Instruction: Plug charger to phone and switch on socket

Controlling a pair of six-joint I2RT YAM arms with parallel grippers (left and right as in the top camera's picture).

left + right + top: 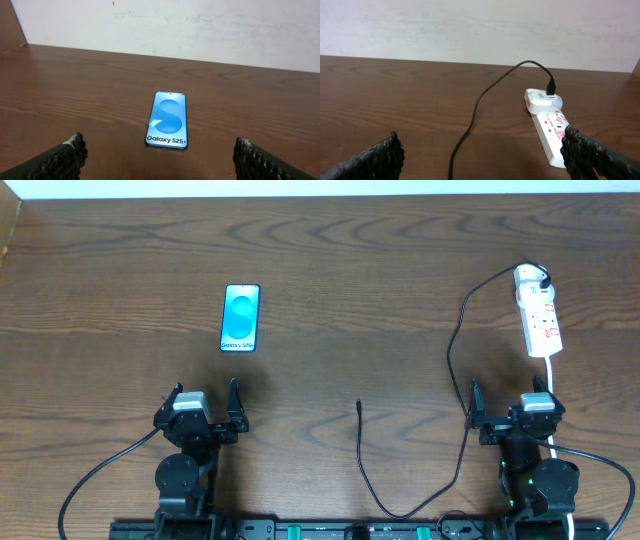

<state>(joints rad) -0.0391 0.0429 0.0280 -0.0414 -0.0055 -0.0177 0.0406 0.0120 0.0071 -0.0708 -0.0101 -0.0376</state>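
Right, Galaxy S25+ phone [167, 120] flat on table [380, 270], screen text "Galaxy S25+", just ahead of left gripper [206, 390], jaws wide, empty. Charger cable [460, 350] plugged into white power strip [540, 320] beside right gripper [508, 395], likewise wide, empty. Connector tip [359, 404] loose mid-table, well apart from phone.

L pincer [206, 390]: blk, grey wrist block [190, 402] | R pincer [508, 390]: same | pads [70, 156]: knurled blk | cables [105, 463]: blk

Phone [240, 318] face-up, screen lit; charger [449, 360] plugged into socket [540, 320], tip loose.

phone [167, 120] screen reads "Galaxy S25+"
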